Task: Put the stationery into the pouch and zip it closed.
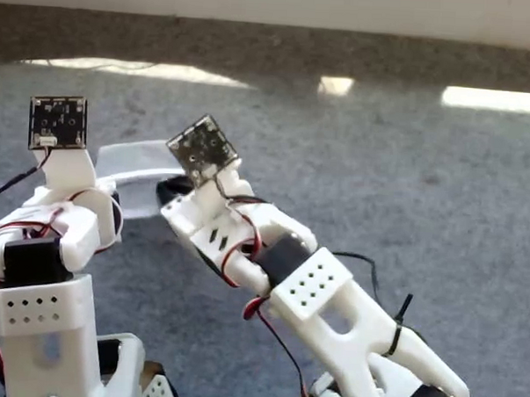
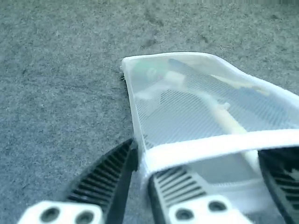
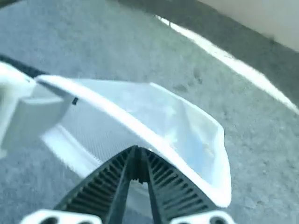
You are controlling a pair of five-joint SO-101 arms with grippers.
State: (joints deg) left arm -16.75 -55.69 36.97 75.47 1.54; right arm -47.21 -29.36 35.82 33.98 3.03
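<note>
You see a pouch (image 2: 196,107) of translucent white mesh, fine-woven and faintly glossy, edged with a smooth opaque white band. The stationery (image 2: 224,116) inside it looks like smooth, pale plastic. The left gripper, pinched onto the pouch's edge, and the right gripper, shut at its open mouth, have matt black ribbed plastic fingers on smooth white plastic bodies. Beneath the pouch, the table (image 2: 56,84) is rough, matt grey carpet-like cloth.

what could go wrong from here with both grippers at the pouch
1. The left gripper pinches the pouch only at a corner of its edge, so a pull along the zip may tug the mesh free.
2. The right gripper is shut on the thin top band with just its fingertips and may slip off.
3. The white pen inside reaches up to that band and might jam the zip.
</note>
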